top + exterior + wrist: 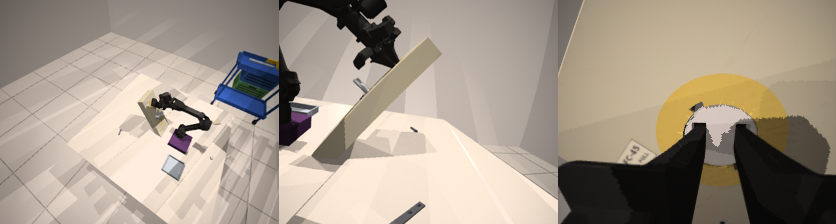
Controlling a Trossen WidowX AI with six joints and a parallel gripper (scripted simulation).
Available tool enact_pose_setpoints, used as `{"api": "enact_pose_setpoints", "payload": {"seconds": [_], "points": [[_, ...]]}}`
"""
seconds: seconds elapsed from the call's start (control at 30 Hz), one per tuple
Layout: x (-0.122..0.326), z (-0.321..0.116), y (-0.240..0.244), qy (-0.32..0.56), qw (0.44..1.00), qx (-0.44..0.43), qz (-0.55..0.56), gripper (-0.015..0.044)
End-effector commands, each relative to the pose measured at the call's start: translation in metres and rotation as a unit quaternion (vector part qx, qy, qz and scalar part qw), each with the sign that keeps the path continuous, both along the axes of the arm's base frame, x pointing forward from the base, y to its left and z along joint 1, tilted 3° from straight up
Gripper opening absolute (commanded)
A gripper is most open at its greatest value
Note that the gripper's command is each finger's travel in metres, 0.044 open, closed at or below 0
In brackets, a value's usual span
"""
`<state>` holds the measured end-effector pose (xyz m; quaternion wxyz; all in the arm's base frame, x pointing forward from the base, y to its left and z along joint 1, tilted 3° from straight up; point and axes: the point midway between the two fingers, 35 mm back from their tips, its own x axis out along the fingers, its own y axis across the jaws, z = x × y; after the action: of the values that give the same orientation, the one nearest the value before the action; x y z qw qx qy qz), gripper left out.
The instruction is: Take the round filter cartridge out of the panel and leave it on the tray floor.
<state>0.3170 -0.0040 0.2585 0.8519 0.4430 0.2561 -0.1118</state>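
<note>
The tan service panel [151,118] [390,90] [633,60] leans at a slant. The round pale filter cartridge [720,115] sits inside a yellow ring [673,117] on its face and looks about flush; its depth cannot be told exactly. My gripper [719,129] [397,64] meets the panel's upper part. Its two fingertips are in the two face slots, shut on the cartridge's middle part. Dark notches at the ring's inner edge lie at a slant to the fingers. The grey tray [173,167] [309,109] lies away from the panel, beyond the arm's base.
A metallic handle [159,115] [361,85] sticks out of the panel below the gripper. A purple block [180,143] [297,127] is under the arm's base, between panel and tray. A small dark pin [119,132] [413,129] lies behind the panel. A blue cart [240,102] stands beyond the table.
</note>
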Motion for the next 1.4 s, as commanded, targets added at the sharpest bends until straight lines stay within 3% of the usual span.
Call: {"api": "enact_pose_setpoints", "payload": {"seconds": [0.0, 0.47, 0.93, 1.37], "points": [[0.0046, -0.0009, 0.0003, 0.0, 0.997, 0.063, -0.039, 0.0], [0.0057, -0.0016, 0.0003, 0.009, 0.95, 0.265, -0.166, 0.0], [0.0068, -0.0023, 0.0004, 0.018, 0.846, 0.451, -0.284, 0.0], [0.0078, -0.0029, 0.0005, 0.016, 0.877, 0.407, -0.256, 0.0]]}}
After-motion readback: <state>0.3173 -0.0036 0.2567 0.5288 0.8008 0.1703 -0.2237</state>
